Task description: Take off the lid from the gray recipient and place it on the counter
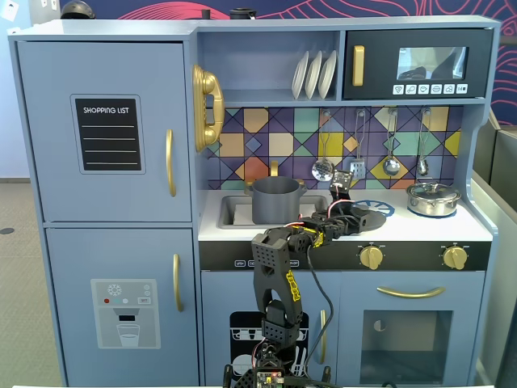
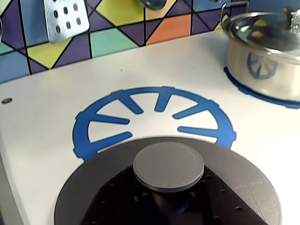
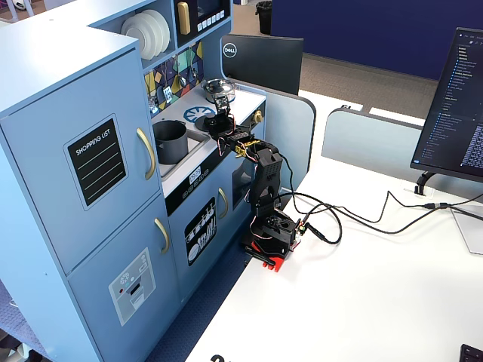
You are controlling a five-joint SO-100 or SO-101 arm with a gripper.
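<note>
I am looking down my wrist camera at the tool (image 1: 361,217), and it is clamping the knob of the flat round dark matte-gray lid (image 2: 168,187); in that view the fingers themselves are lying out of sight beneath the knob, so I am judging the grip from the lid riding with the arm in a fixed view. The lid (image 1: 367,217) is sitting low over the white flat bench (image 2: 56,117) of the blue toy kitchen, its far rim overlapping the near edge of the blue spoked burner print (image 2: 154,117). I cannot tell whether it is touching the surface or hanging just above it.

Just left of the tool in a fixed view, the tall cylindrical dark matte-gray pot (image 1: 276,200) is standing uncovered in the recessed sink, its mouth showing open in another fixed view (image 3: 171,140). To the right, a smaller shiny steel pot with its own lid (image 1: 433,198) is resting on a second blue ring; the wrist view is showing it (image 2: 265,51) at the upper right, well apart from the gray lid. A perforated steel spatula (image 2: 65,18) is hanging against the coloured geometric backsplash behind the burner.
</note>
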